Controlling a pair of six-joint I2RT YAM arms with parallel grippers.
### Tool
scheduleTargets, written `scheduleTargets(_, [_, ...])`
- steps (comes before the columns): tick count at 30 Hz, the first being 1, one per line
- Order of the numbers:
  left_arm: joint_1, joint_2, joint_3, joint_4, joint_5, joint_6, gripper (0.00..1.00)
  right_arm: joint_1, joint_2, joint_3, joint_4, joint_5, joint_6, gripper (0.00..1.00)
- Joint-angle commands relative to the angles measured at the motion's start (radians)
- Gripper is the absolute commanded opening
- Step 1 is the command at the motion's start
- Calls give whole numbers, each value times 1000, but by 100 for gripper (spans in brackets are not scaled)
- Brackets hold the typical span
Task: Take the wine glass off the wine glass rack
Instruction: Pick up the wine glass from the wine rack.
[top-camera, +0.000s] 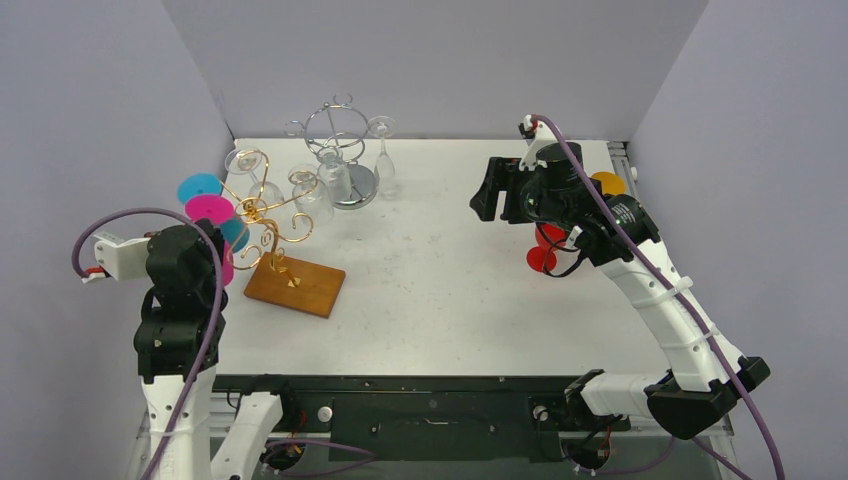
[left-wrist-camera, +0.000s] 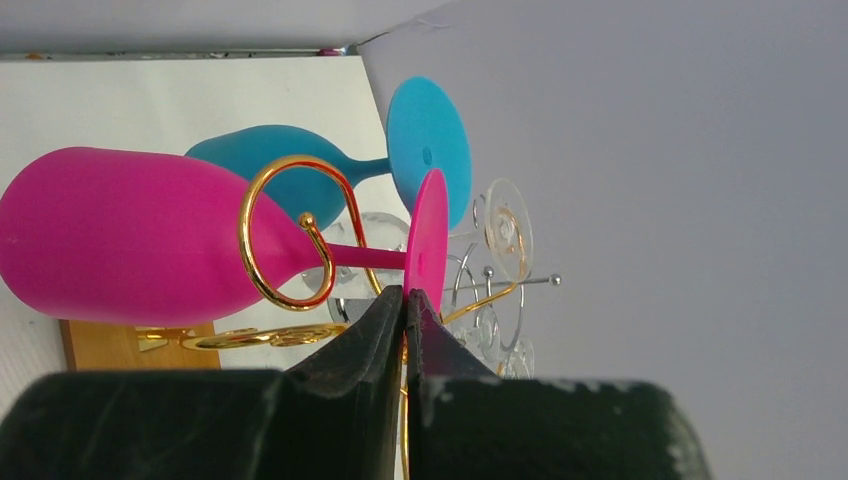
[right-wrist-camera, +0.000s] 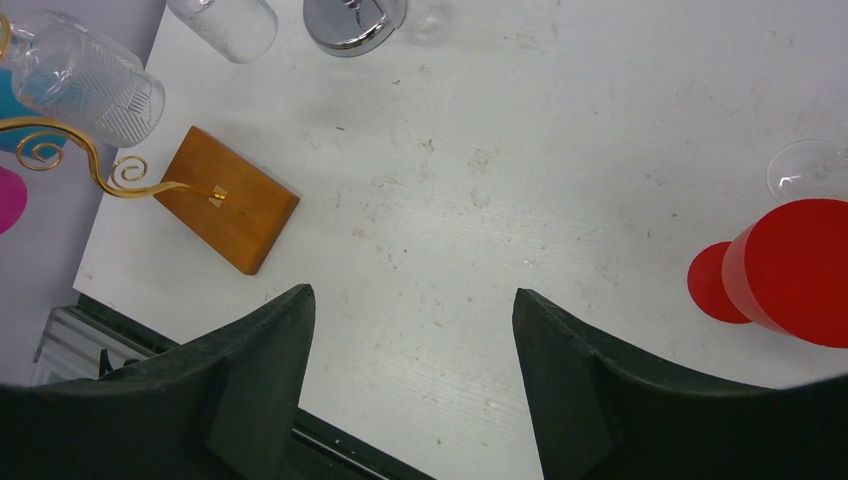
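The left hand (left-wrist-camera: 405, 300) is pressed fully shut. Its tips sit right at the rim of the pink wine glass's foot (left-wrist-camera: 428, 245), though contact cannot be told. The pink wine glass (left-wrist-camera: 130, 235) hangs on the gold rack (right-wrist-camera: 225, 210), its stem passing a gold loop, with a blue glass (left-wrist-camera: 425, 140) just behind. Well apart, the right hand (right-wrist-camera: 412, 298) hovers spread wide and empty above the counter (right-wrist-camera: 480, 200), near a red glass (right-wrist-camera: 795, 265).

Pink wine glass (top-camera: 208, 208) partly hidden behind the left arm (top-camera: 180, 268); red glass (right-wrist-camera: 795, 265) cut off at 3 o'clock.
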Motion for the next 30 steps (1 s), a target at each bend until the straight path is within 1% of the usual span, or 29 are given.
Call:
scheduleTargets(1, [6, -29, 6, 31, 68, 12, 0, 6, 5, 19, 24, 24, -15, 68])
scheduleTargets(9, [6, -80, 29, -45, 130, 16, 0, 6, 10, 23, 23, 23, -14, 68])
scheduleTargets(23, [6, -175, 84, -202, 150, 25, 0, 6, 15, 24, 20, 31, -16, 68])
scheduleTargets(30, [7, -242, 106, -286, 205, 24, 0, 6, 21, 22, 20, 32, -16, 68])
